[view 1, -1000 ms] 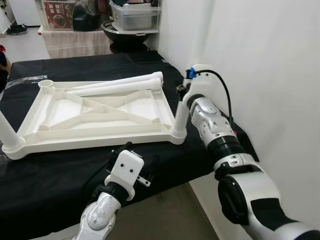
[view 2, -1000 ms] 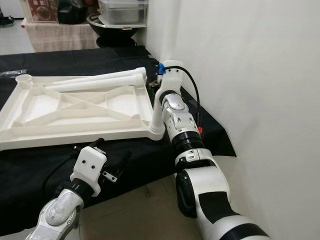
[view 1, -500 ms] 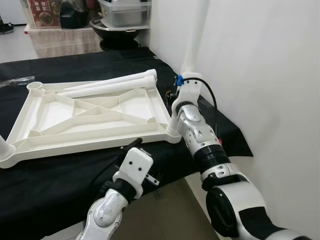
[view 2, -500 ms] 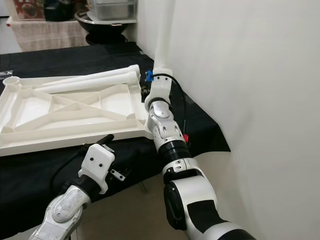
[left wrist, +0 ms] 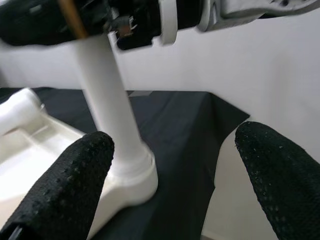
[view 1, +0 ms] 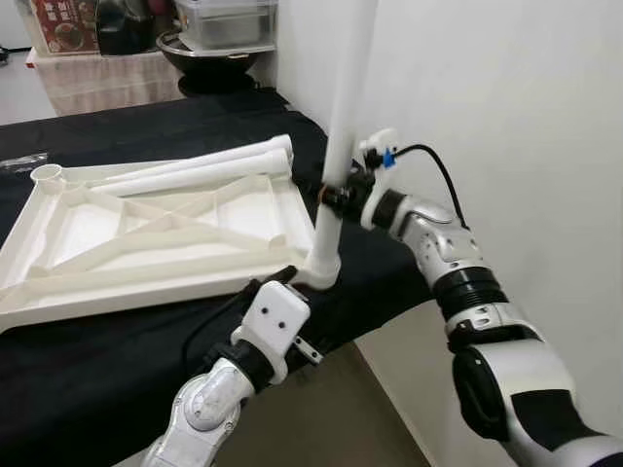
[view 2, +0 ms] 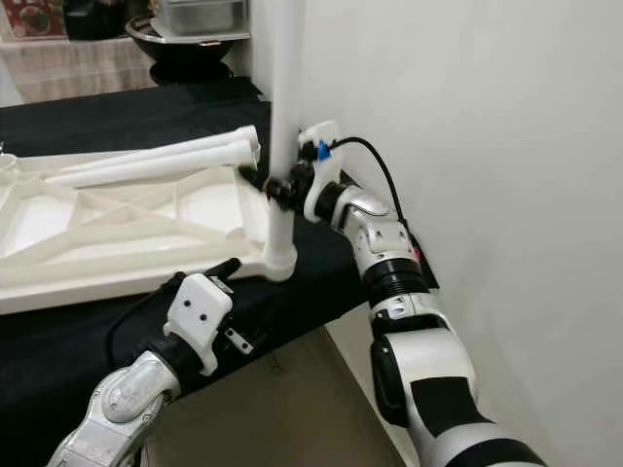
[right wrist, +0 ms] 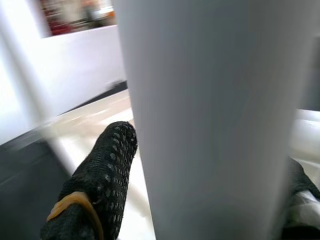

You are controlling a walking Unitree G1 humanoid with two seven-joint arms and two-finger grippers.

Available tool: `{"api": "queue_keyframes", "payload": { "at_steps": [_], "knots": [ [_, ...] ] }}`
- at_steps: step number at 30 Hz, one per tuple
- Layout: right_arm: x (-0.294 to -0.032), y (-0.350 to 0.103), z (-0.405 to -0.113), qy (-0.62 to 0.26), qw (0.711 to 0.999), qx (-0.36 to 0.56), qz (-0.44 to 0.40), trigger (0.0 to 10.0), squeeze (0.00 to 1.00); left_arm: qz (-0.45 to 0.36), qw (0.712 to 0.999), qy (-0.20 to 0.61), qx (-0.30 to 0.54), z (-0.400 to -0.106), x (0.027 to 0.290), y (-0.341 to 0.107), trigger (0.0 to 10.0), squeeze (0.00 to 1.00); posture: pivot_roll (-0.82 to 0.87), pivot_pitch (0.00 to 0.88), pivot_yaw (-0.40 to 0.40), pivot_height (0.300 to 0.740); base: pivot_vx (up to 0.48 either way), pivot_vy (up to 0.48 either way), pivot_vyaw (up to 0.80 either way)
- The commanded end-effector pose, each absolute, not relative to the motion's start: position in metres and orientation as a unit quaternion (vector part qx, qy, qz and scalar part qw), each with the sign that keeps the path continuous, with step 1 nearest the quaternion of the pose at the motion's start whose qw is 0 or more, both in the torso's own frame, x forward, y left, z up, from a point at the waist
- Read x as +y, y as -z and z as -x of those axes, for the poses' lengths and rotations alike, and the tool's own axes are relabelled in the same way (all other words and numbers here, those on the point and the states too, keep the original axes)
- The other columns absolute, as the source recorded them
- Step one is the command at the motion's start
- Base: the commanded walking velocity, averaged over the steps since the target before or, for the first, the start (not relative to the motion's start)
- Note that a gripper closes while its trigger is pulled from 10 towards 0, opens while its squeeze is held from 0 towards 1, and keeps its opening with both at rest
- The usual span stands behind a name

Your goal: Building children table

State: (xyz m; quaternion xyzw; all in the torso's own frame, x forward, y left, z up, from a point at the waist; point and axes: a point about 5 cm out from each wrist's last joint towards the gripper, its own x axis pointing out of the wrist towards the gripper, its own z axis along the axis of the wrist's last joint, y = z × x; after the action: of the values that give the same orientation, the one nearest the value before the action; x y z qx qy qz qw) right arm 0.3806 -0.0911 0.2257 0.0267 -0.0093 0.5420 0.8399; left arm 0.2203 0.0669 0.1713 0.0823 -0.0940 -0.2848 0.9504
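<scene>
White plastic children's table top [view 1: 146,233] lies upside down on black-draped surface [view 1: 97,360]. White tubular leg [view 1: 336,156] stands upright in its corner socket at 4 o'clock, right gripper [view 1: 336,195] open around it. Left gripper [left wrist: 165,170] spread wide, just beside the socket. Step: seating this leg; next likely press down firmly. No legible writing.

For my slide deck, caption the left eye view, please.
Right gripper stands open around an upright white table leg seated in the corner socket of the upturned tabletop; left gripper hovers open nearby.
</scene>
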Motion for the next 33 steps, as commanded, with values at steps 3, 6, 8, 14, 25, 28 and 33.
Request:
{"api": "queue_keyframes", "payload": {
  "at_steps": [3,6,8,14,25,28,33],
  "knots": [
    [-0.079,-0.23,-0.371,-0.627,0.778,-0.004,-0.031,10.0,0.0,-0.068,0.95,0.292,-0.09,-0.218,0.063,-0.173,10.0,0.0,0.0,0.05,-0.059,0.74,0.0,0.0,0.0],
    [-0.076,-0.234,-0.371,-0.654,0.757,-0.004,-0.018,10.0,0.0,-0.064,0.948,0.296,-0.094,-0.217,0.06,-0.176,10.0,0.0,0.0,0.056,-0.058,0.74,0.0,0.0,0.0],
    [-0.074,-0.234,-0.373,-0.649,0.761,-0.004,-0.003,10.0,0.0,-0.063,0.948,0.296,-0.094,-0.217,0.059,-0.177,10.0,0.0,0.01,0.056,-0.065,0.74,0.0,0.0,0.0],
    [-0.067,-0.229,-0.385,-0.56,0.828,-0.008,0.019,0.0,0.0,-0.063,0.948,0.295,-0.096,-0.216,0.058,-0.177,10.0,0.0,0.01,0.059,-0.068,0.74,0.0,0.0,0.0],
    [-0.089,-0.22,-0.412,-0.192,0.981,0.034,-0.015,0.0,0.0,-0.076,0.952,0.276,-0.107,-0.22,0.062,-0.181,10.0,0.0,0.0,0.064,-0.068,0.74,0.0,0.0,0.0],
    [-0.102,-0.213,-0.413,-0.072,0.996,0.05,-0.009,0.0,0.0,-0.08,0.961,0.239,-0.113,-0.225,0.069,-0.184,10.0,0.0,0.0,0.063,-0.067,0.74,0.0,0.0,0.0],
    [-0.111,-0.209,-0.409,0.051,0.998,0.043,-0.023,0.0,0.0,-0.087,0.97,0.198,-0.115,-0.227,0.074,-0.184,10.0,0.0,0.01,0.06,-0.069,0.74,0.0,0.0,0.0]
  ]
}}
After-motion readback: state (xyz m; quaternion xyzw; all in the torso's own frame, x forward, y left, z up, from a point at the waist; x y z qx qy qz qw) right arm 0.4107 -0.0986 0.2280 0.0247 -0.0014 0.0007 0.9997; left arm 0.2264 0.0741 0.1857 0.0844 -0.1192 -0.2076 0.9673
